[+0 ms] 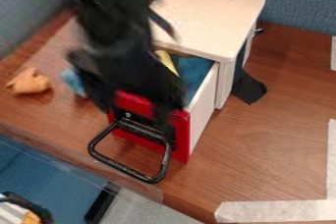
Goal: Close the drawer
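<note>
The small cabinet [207, 14] has a pale wooden top, and its drawer [205, 90] stands pulled out toward the camera. The drawer has a white side wall, a red front [181, 132] and a black loop handle [125, 169]. Inside the drawer, blue material and something yellow show in part. My gripper [141, 83] hangs blurred over the drawer's front end, its lower part overlapping the red front from above. The arm hides much of the drawer's left side and inside. Whether the gripper touches the red front, I cannot tell.
An orange-brown soft thing [29, 81] and a light blue one [73, 82] lie left of the drawer. A black flap [248, 88] sticks out at the cabinet's right. Pale tape [275, 211] marks the table's front right. The table edge runs below the handle.
</note>
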Tool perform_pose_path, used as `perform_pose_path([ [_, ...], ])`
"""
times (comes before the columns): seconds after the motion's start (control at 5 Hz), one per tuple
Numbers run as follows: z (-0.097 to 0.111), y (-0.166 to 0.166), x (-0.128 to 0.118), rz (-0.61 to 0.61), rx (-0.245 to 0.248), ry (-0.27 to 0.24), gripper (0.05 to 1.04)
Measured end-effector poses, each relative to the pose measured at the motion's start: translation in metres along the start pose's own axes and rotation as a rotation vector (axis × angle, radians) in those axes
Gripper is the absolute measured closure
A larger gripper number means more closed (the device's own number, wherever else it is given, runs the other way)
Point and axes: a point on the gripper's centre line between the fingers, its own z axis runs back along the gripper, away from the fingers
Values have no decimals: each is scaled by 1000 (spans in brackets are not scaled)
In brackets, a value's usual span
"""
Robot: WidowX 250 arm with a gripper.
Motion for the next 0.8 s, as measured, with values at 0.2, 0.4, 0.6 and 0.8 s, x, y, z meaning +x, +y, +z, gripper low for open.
perform_pose_path([
  [0.2, -8, -26, -19, -126, -3, 30, 83],
  [0.4, -17, -35, -39, -185, 3, 41, 83],
  [0.6, -38, -29, -61, -204, -4, 67, 83],
  [0.8, -52, -21, -81, -214, -7, 82, 83],
])
